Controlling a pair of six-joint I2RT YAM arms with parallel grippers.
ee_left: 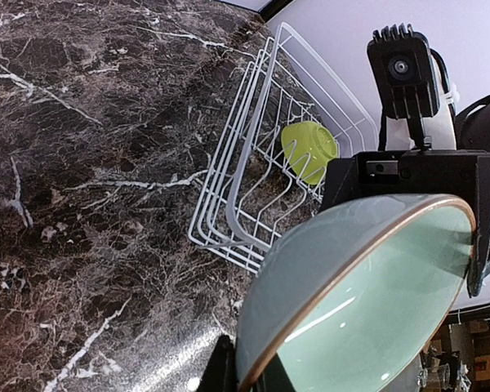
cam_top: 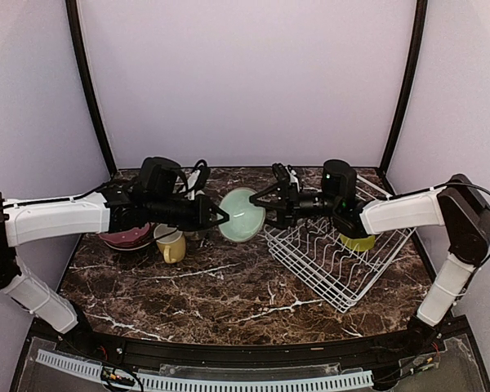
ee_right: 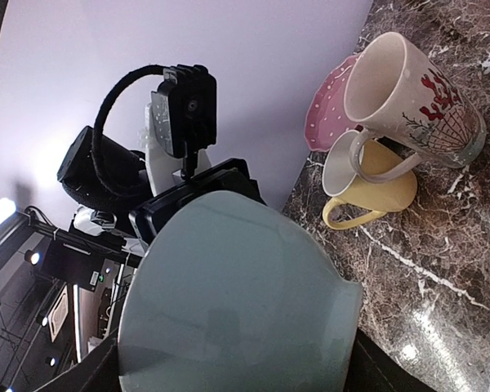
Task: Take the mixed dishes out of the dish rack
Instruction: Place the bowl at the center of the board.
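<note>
A pale mint bowl (cam_top: 242, 214) hangs above the table between my two grippers. My left gripper (cam_top: 220, 217) is shut on its rim; in the left wrist view (ee_left: 245, 376) the bowl (ee_left: 367, 310) fills the lower right. My right gripper (cam_top: 266, 212) stands at the bowl's other side with its jaws spread wide; in the right wrist view (ee_right: 237, 380) the bowl's outside (ee_right: 229, 302) lies between them. The white wire dish rack (cam_top: 335, 261) sits at the right and holds a lime-green bowl (cam_top: 358, 242), which also shows in the left wrist view (ee_left: 309, 149).
A yellow mug (cam_top: 171, 245) stands left of centre, next to a stack of plates (cam_top: 126, 238) under my left arm. The right wrist view shows the yellow mug (ee_right: 376, 192), a cream-grey mug with a red pattern (ee_right: 416, 98) and a maroon-pink dotted plate (ee_right: 331, 106).
</note>
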